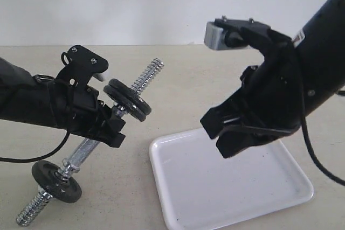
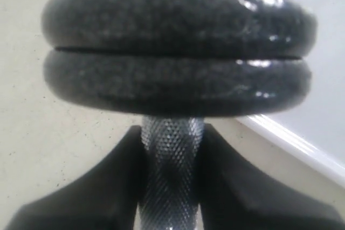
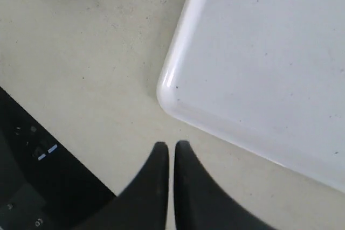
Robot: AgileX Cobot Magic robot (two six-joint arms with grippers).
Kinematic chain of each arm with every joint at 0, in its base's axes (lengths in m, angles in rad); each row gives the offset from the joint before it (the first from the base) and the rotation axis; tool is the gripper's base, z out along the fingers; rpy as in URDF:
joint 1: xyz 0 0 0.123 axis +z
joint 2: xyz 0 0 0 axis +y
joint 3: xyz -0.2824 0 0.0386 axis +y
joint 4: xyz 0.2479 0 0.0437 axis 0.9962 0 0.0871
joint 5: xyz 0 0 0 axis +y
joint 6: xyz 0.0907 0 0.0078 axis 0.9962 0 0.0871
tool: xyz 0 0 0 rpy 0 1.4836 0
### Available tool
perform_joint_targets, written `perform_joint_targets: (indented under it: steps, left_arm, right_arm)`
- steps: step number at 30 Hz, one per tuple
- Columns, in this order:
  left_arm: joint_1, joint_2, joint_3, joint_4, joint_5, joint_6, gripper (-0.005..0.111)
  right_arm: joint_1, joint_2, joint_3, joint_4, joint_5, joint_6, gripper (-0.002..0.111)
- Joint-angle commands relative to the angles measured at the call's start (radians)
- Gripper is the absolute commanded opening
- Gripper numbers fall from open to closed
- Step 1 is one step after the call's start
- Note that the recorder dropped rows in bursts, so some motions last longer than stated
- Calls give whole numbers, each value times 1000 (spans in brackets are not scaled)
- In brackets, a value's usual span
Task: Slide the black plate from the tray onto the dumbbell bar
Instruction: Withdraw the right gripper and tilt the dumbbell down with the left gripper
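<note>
— Where do we find the black plate (image 1: pixel 122 88)?

— Not on the tray (image 1: pixel 232 189); we see no disc there. Two black discs sit pressed together on the dumbbell bar (image 1: pixel 86 147). We take the outer one, toward the free threaded end, for the plate.

— How does the bar lie?

— Its long axis is tilted. The low end, with a third disc (image 1: pixel 56 182), seems to rest on the table (image 1: pixel 116 200) at the near left. The free end points up and toward the right.

— And our left hand (image 1: pixel 114 116)?

— It grips the knurled shaft just below the stacked pair. In the left wrist view the fingers (image 2: pixel 121 181) clamp the bar (image 2: pixel 171 187) on both sides, with the plate (image 2: pixel 178 17) close above them.

— Our right hand (image 1: pixel 218 134)?

— Pinched shut on nothing, as the right wrist view shows (image 3: pixel 171 150). It hangs over the table just beside a corner of the tray (image 3: pixel 259 52), well apart from the plate.

— So which arm is nearer?

— The left by far. The plate lies up and to the left of the right hand. We judge the sliding done; lowering the bar would fall to the left arm.
</note>
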Motion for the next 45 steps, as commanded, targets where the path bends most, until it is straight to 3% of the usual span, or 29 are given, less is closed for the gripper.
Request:
perform_joint_targets:
  steps: [1,7,27,34,45]
  left_arm:
    - [-2,-7,-46,-51,-69,-35,4]
    - [-2,51,-46,-51,-72,-106,4]
    - [-2,151,-49,-58,-135,-379,4]
    - [-2,237,-85,-69,-96,-442,4]
    - [-2,254,-107,-304,4,-497,4]
  right_arm:
    - [0,-4,85,42,-50,-17,0]
    - [0,-4,162,42,-100,-24,0]
    - [0,-4,169,42,-126,-65,0]
    - [0,-4,298,42,-211,-86,0]
    - [0,-4,416,51,-299,-86,0]
